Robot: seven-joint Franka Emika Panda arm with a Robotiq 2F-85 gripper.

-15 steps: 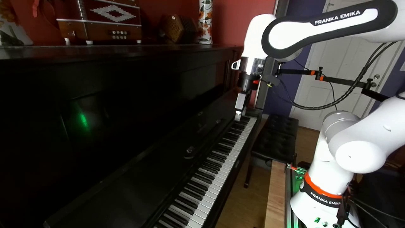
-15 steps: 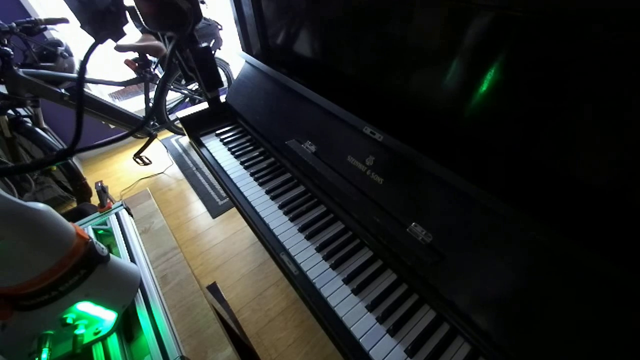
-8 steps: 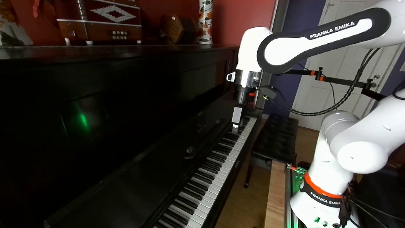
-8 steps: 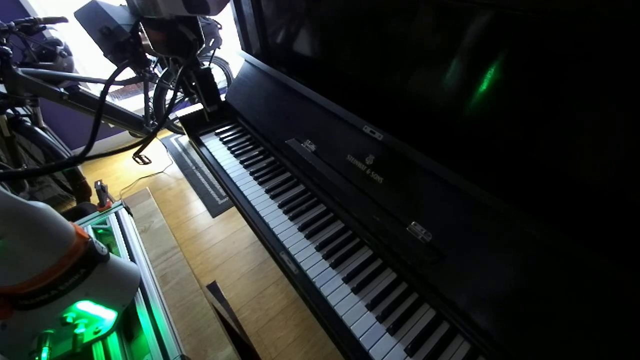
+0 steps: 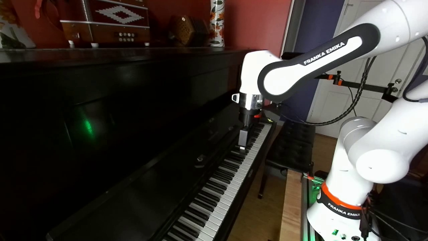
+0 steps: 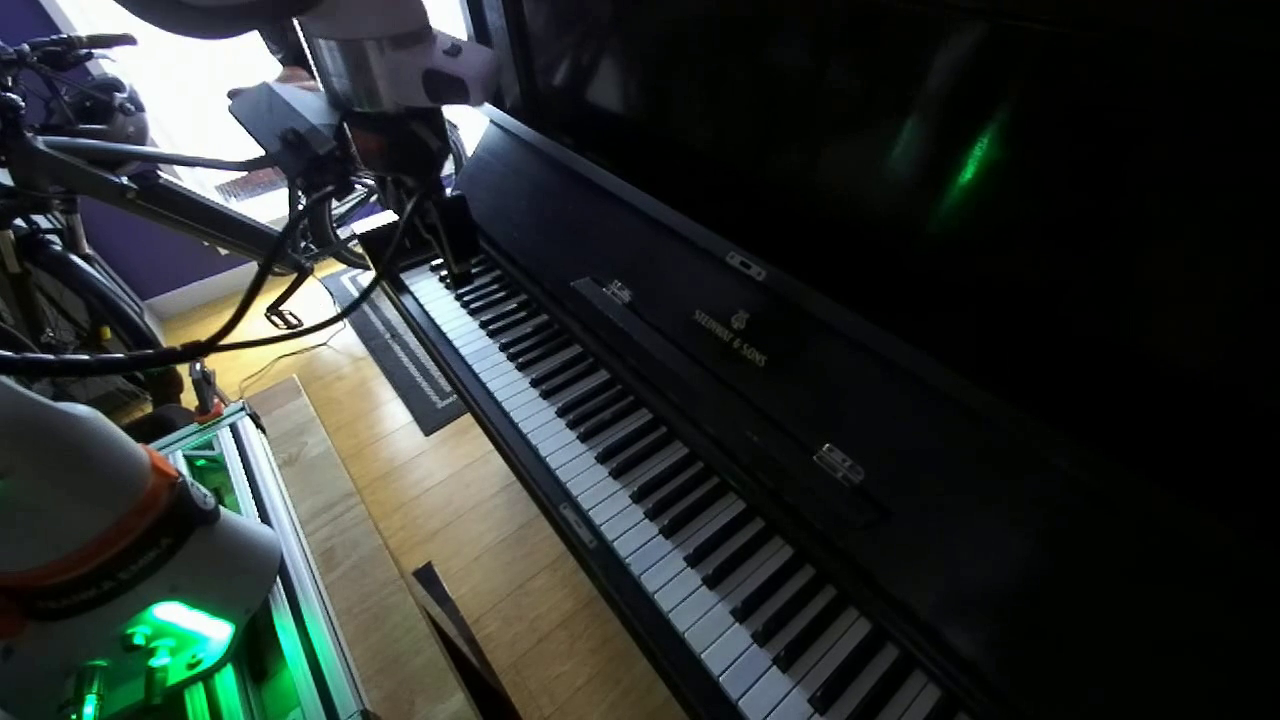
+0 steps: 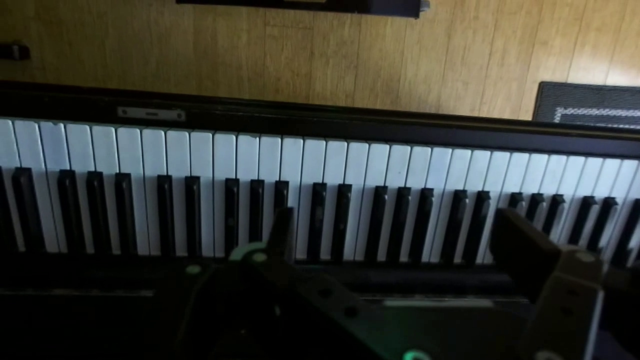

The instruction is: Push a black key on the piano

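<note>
As I am judging it, I am in the positioning step: my pincer [image 7: 395,212] is hanging over the black keys [image 7: 317,220] of the piano [image 5: 133,140], and no key I am seeing is looking pressed. I am holding nothing; my fingers [image 7: 281,232] are standing wide apart, in the wrist view one tip lying near 7 o'clock of the middle and the other just past 3 o'clock, both showing against the key row. Whether either tip is touching a key, I am not able to tell. The next move, I am thinking, is calling for bringing the fingers together into one narrow tip, centring it on a single black key and pressing straight down; going down spread is risking two keys at once, and drifting toward 12 o'clock in the wrist view is risking the white keys [image 7: 355,165] alone. The piano is filling an exterior view from the middle out to 9 o'clock, with my arm [image 5: 322,58] standing between 2 and 4 o'clock. The piano's long axis, the key row, is running there from 7 to 1 o'clock, key fronts pointing toward 4 o'clock. In the wrist view the row is lying nearly 9 to 3 o'clock, and the keys are pointing their fronts toward 12 o'clock.
</note>
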